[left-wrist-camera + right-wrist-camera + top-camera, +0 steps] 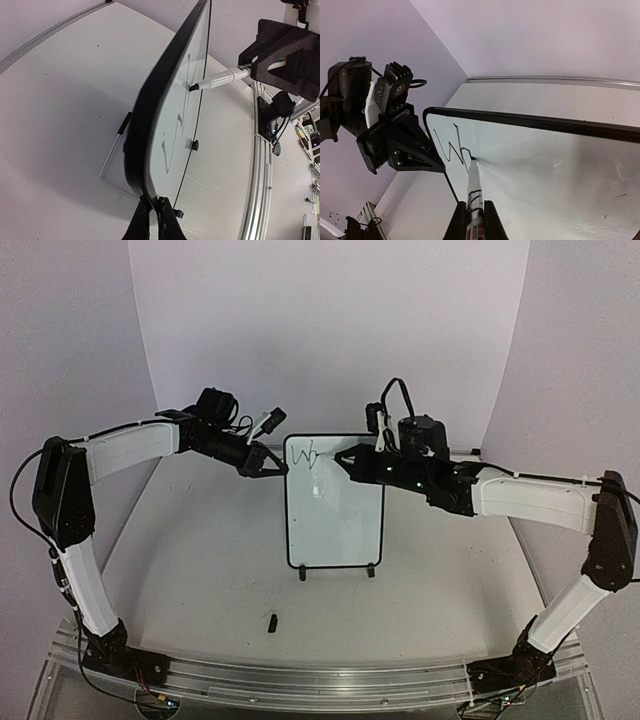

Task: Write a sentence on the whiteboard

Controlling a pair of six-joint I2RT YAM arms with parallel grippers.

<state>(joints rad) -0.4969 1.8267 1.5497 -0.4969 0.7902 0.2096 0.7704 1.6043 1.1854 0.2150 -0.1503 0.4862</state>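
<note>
The whiteboard (335, 515) stands upright on two black feet at the table's middle. My left gripper (277, 468) is shut on its upper left edge; the left wrist view shows the jaws (152, 212) pinching the black frame (150, 115). My right gripper (347, 459) is shut on a white marker (474, 192), whose tip touches the board near its top. The sentence (451, 146) is only a "W" and the start of another stroke, also visible from above (308, 454). The marker (220, 78) also shows in the left wrist view.
A small black marker cap (272, 622) lies on the table in front of the board, toward the left. An aluminium rail (320, 680) runs along the near edge. Lilac backdrop walls (330, 330) close in the back and sides.
</note>
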